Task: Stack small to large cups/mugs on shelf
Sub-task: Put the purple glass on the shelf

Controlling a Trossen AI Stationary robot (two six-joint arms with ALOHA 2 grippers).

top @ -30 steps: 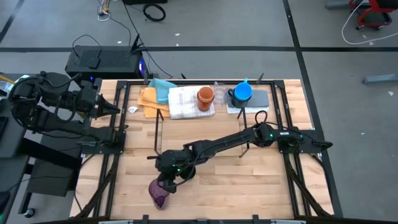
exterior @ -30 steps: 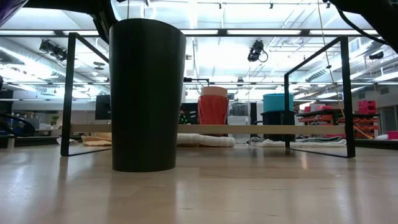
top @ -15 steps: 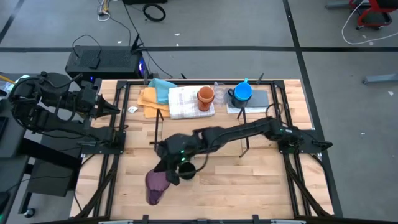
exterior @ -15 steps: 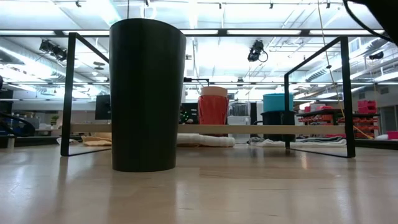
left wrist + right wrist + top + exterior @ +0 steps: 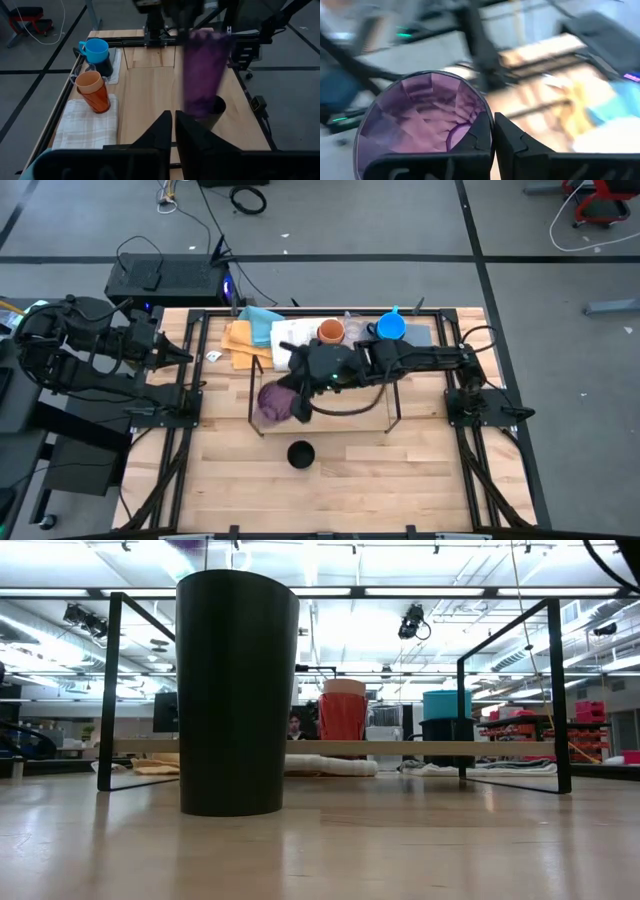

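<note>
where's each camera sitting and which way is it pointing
High view: above the table, looking straight down; both arms show, the right gripper shut on the purple cup by the shelf.
Low view: at table-top height, looking level across; black cup close, no gripper clear.
Left wrist view: on the left arm at the table's side, looking across it past the shut left gripper.
Right wrist view: on the right arm, looking into the purple cup's mouth past its own fingers.
Shared: the purple cup shows in the high and both wrist views.
</note>
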